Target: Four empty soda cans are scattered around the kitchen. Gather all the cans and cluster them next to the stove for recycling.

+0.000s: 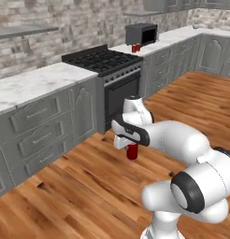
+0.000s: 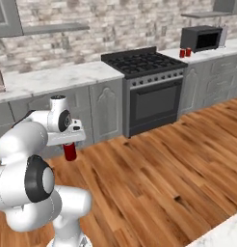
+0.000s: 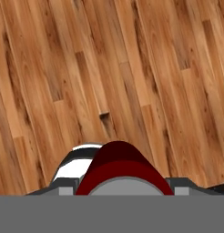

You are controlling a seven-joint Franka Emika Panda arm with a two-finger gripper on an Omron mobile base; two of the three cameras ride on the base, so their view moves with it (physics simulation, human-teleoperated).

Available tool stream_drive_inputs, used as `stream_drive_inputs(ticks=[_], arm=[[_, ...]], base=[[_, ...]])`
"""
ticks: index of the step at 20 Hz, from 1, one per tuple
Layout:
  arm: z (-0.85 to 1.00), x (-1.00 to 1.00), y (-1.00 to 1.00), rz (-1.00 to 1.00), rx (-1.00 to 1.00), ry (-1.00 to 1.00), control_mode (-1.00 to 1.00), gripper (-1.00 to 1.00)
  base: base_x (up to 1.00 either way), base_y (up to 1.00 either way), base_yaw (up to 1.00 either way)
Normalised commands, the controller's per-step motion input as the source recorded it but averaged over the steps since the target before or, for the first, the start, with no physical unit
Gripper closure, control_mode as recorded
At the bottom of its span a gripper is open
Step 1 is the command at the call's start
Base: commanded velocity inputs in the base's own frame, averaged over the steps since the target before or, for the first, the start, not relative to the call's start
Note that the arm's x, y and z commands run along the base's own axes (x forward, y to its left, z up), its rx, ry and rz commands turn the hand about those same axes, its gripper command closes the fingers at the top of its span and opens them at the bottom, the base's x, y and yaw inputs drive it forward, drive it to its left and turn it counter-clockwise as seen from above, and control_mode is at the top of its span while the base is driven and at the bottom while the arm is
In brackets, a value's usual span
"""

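I've got a dark red soda can [image 1: 132,151] hanging upright under my hand, out over the wood floor, well in front of the stove [image 1: 104,60] and below its oven door level. From my hand camera the can [image 3: 123,170] shows as a deep red curved wall with a grey top, close up. The stove is a wide gas range [image 2: 144,62] with black grates, a silver knob strip and a dark oven door. Just to the right of the stove, two more red cans [image 2: 185,52] stand upright side by side on the pale counter; from the left they [image 1: 135,48] overlap.
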Motion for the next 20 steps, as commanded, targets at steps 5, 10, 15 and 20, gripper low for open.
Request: stream_drive_inputs(ticks=[5, 10, 15, 20], arm=[[0.0, 0.0, 0.0, 0.0, 0.0, 0.0, 1.0, 1.0], [0.0, 0.0, 0.0, 0.0, 0.0, 0.0, 1.0, 1.0], [0.0, 0.0, 0.0, 0.0, 0.0, 0.0, 1.0, 1.0], [0.0, 0.0, 0.0, 0.0, 0.0, 0.0, 1.0, 1.0]], base=[[0.75, -0.01, 0.0], [0.75, -0.03, 0.0], [0.75, -0.06, 0.0], [0.61, -0.08, -0.16]])
